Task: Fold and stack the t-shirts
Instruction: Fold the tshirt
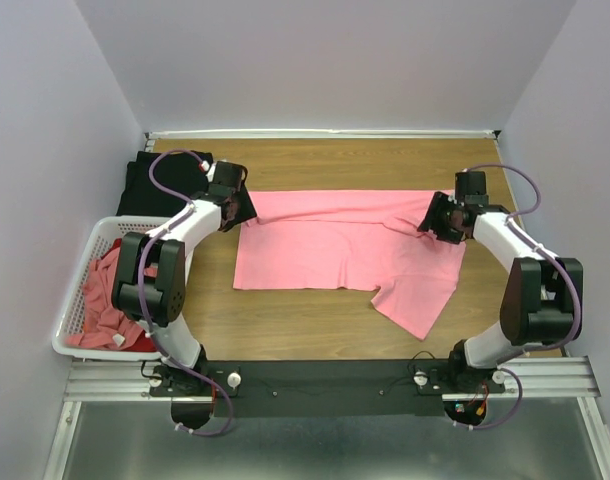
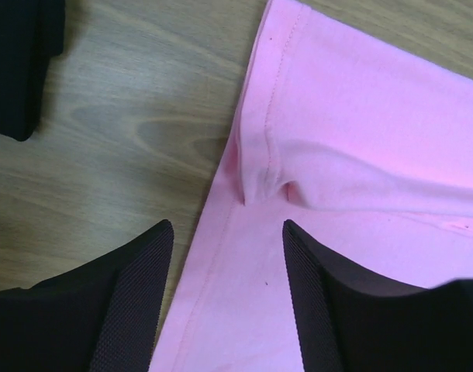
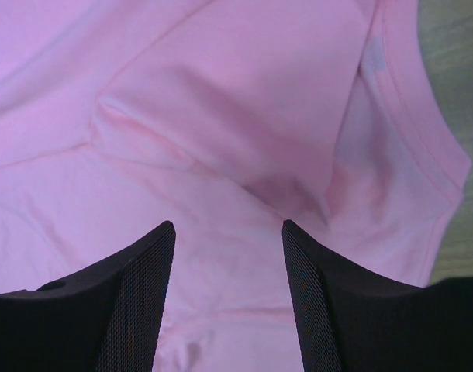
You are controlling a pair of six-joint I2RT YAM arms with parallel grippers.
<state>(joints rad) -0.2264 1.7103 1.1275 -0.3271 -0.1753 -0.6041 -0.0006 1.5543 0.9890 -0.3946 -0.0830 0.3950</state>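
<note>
The table (image 1: 315, 160) carries one pink shirt (image 1: 335, 250) laid crosswise in the middle. Its far strip looks doubled over, and one loose flap pokes toward the near right. A basket (image 1: 60, 345) w/ more pink and red shirts sits at the left edge. A black shirt (image 1: 145, 185) lies at the far-left corner, just beyond the basket.

The left gripper (image 2: 227, 232) hovers spread over the pink shirt's left end, right at the bottom hem, pinching nothing. The right gripper (image 3: 227, 232) is likewise spread over the right end by the collar, w/ nothing b/w its fingers.

The step in hand, I judge, is the next fold. To do it well, both arms should take matching edges at the same depth and carry them level, so the crease runs straight (uneven grips would skew it). The near-right flap prob. needs tucking in first.

Room: there is bare wood on the near and far sides of the shirt. The left side is tight, w/ the basket and black shirt close by that arm.
</note>
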